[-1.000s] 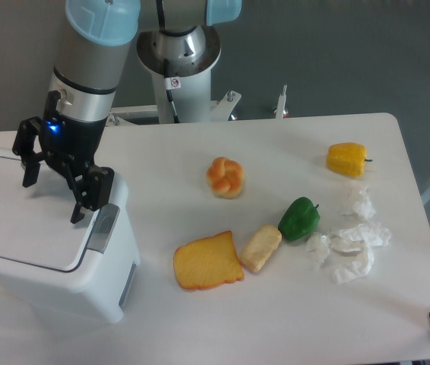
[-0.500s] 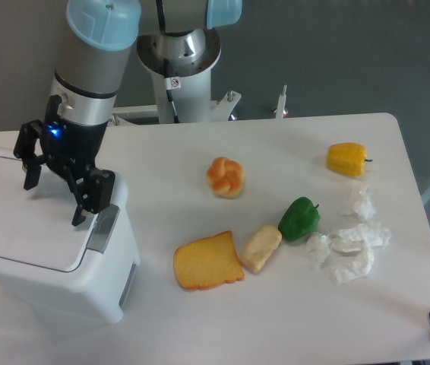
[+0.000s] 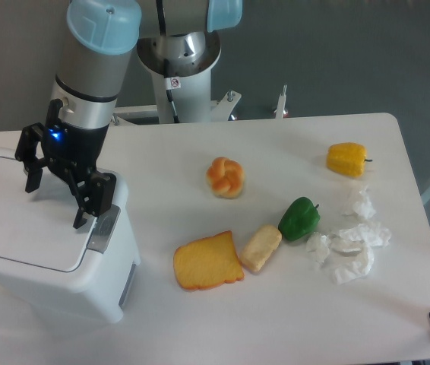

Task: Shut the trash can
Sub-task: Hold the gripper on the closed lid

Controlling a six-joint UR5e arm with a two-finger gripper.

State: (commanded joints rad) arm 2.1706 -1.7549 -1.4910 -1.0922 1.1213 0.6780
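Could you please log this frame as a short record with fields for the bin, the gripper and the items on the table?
trash can: white bin at the table's left end, lid lying flat
latch: grey, on the lid's right edge
gripper: open, over the lid, empty
bread slice: centre front
small roll: touching the slice's right side
knotted bun: mid-table
green pepper: right of the roll
yellow pepper: far right
crumpled tissues: right front
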